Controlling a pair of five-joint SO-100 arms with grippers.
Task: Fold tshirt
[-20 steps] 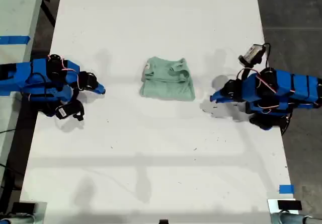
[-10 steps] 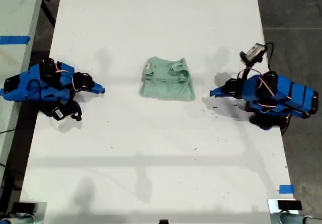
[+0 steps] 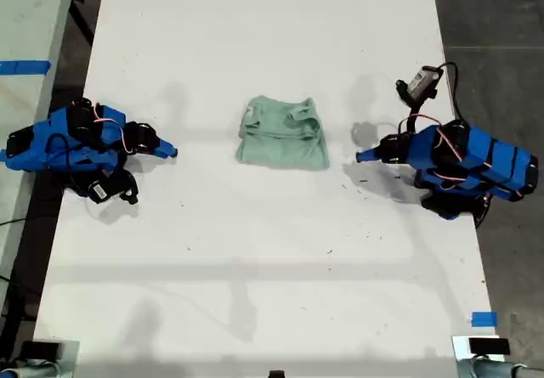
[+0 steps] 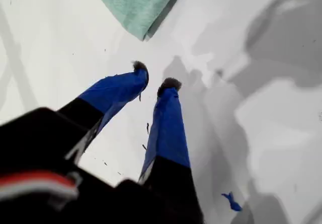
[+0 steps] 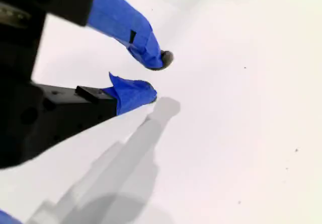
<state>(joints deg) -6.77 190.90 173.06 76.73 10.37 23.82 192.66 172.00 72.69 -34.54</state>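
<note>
Both my arms (image 3: 76, 144) are blue plastic with black motors, red-white wires looping about, and blue-taped fingers (image 4: 168, 126) tipped black.

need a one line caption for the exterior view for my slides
Folded mint tshirt lies mid-table, two blue arms pulled back to either side, end effectors holding nothing.

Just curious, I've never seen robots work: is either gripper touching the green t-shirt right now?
Apart. The exterior view shows bare white table between the folded tshirt and both grippers.
</note>
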